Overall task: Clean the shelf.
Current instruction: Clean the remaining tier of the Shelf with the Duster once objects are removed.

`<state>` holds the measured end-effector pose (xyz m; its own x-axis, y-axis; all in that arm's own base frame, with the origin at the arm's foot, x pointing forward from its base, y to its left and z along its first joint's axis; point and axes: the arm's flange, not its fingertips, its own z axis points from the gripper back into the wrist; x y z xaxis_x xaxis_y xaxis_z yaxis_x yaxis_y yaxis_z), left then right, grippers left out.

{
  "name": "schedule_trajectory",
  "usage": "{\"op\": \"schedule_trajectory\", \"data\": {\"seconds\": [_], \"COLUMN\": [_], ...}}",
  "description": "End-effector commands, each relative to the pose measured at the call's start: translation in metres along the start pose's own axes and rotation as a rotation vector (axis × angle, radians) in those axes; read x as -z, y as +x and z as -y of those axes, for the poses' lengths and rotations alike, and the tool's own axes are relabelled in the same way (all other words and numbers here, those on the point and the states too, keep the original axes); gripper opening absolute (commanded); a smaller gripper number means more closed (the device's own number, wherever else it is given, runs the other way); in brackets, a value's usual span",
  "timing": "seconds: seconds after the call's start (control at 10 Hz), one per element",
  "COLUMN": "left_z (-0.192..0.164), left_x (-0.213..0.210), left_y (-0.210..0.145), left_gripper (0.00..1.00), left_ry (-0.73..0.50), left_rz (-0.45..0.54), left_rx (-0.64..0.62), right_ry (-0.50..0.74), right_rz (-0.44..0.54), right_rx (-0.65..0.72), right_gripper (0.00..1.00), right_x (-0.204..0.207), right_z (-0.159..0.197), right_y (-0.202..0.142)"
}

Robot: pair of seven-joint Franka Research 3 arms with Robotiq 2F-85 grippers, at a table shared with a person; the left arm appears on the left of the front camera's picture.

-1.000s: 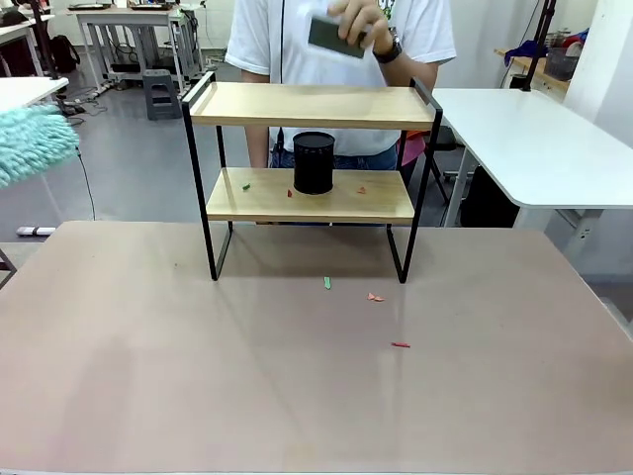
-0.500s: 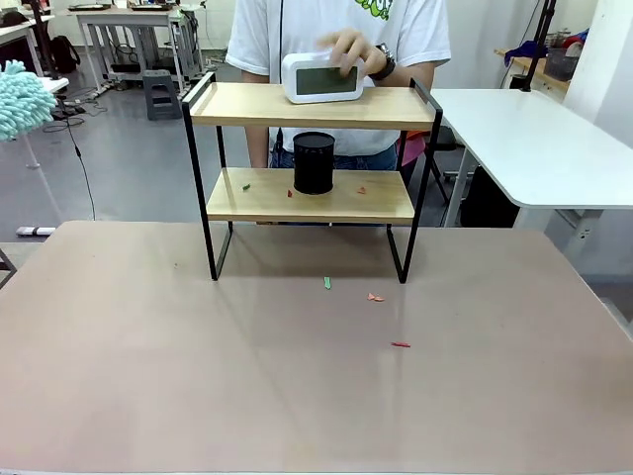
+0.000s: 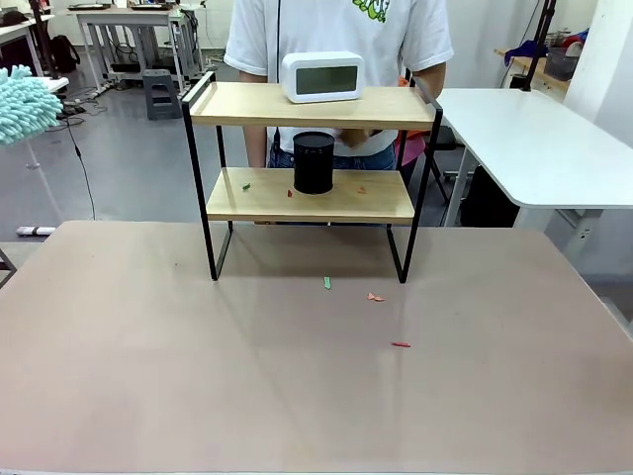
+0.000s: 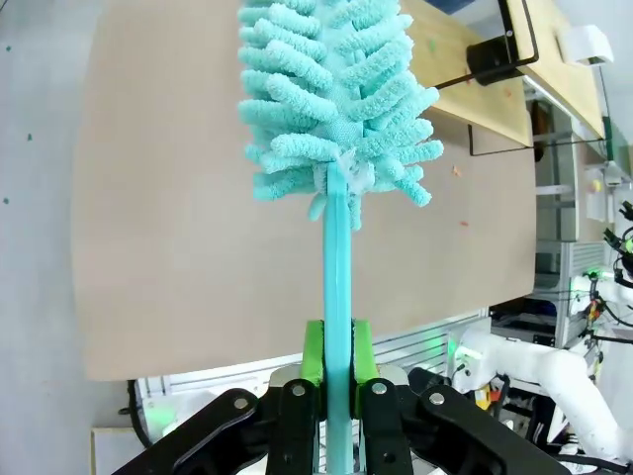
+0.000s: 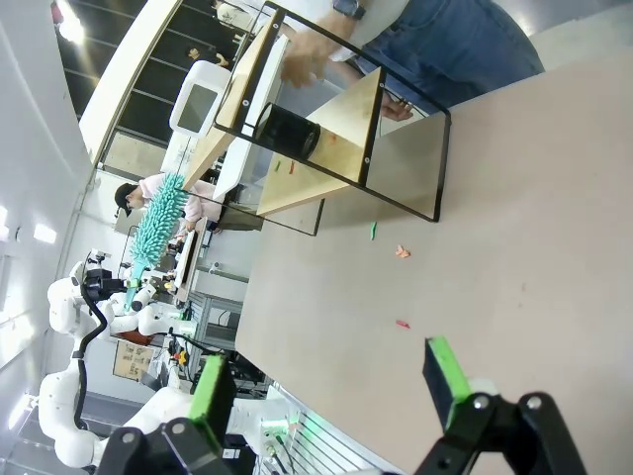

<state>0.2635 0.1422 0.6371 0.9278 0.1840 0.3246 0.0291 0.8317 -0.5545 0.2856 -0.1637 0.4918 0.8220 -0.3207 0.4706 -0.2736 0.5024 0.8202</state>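
front view, shelf [image 3: 312, 106]: stands upright at the far middle of the brown table [image 3: 297, 396], all four black legs on the tabletop.
front view, top board: a white digital clock [image 3: 322, 76] stands near its middle, display facing the robot's side.
front view, lower board: a black mesh cup [image 3: 314, 162] stands upright at its middle; small green, red and orange shelf scraps [image 3: 246, 186] lie on the wood beside it.
front view, tabletop: green, orange and red table scraps [image 3: 376, 297] lie in front of the shelf, toward its right legs.
front view, person [image 3: 341, 30]: stands just behind the shelf, one hand [image 3: 358, 138] low, seen between the two boards.
front view, duster [image 3: 28, 99]: turquoise fluffy head in the air at the left edge, well apart from the shelf.
left wrist view, left gripper [image 4: 337, 351]: clamped on the duster's thin turquoise handle, green pads [image 4: 314, 351] pressed on either side; the shelf's corner lies at upper right, apart from the fluffy head.
right wrist view, right gripper [image 5: 326, 386]: jaws spread wide, nothing between them, above bare tabletop; the shelf sits farther off, tilted in the picture, clock and cup on it.
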Motion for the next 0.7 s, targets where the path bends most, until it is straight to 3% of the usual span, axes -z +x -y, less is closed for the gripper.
{"op": "schedule_trajectory", "data": {"seconds": [0.0,0.6], "left_z": [0.0016,0.0016], "left_x": [0.0008,0.0008], "left_y": [-0.0003,-0.0003], "left_gripper": [0.12,0.12], "left_ry": [-0.018,-0.018], "left_rz": [0.018,0.018], "left_rx": [0.009,0.009], "right_ry": [0.017,0.017], "right_rz": [0.02,0.02], "right_rx": [-0.026,-0.026], "right_gripper": [1.0,1.0], "right_x": [0.0013,0.0013], "right_z": [0.0005,0.0005], "right_y": [0.002,0.002]}}
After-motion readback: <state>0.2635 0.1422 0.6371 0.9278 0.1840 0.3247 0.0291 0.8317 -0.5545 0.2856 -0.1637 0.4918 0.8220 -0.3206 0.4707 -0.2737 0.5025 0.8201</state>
